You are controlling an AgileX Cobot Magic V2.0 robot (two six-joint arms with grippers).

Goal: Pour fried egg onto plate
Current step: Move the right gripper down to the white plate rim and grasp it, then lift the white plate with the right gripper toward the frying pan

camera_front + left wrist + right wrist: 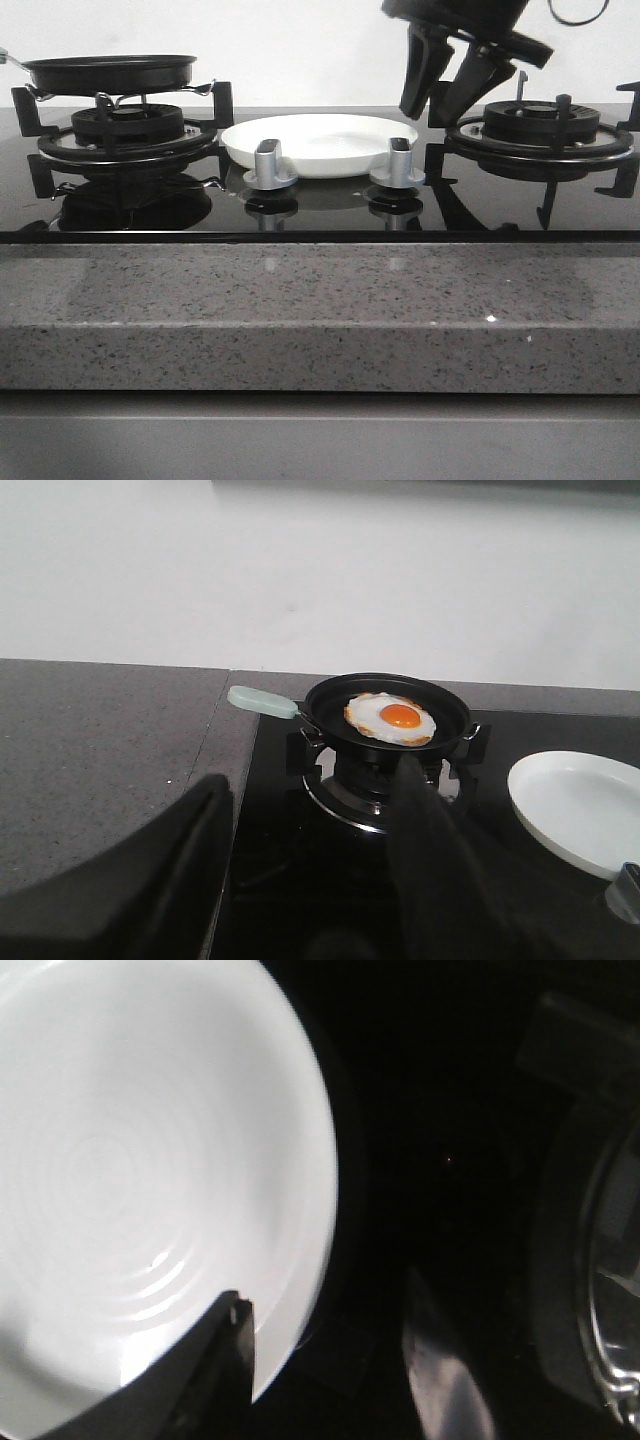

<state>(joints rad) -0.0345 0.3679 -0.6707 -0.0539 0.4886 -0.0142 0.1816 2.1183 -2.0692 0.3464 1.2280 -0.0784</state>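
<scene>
The black glass surface (320, 215) has two burners. The black pan (110, 72) sits on the left one. The white plate (320, 142) lies between the burners with nothing on it. The right end effector (445, 90) hangs spread apart above the plate's right edge. The left end effector (300, 880) is spread apart too, holding nothing. The fried egg (391, 718) lies in the pan, yolk up.

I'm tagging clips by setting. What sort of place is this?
Probably a kitchen counter: a black glass gas hob with two burners and knobs, a frying pan holding a fried egg, and a white plate.
</scene>
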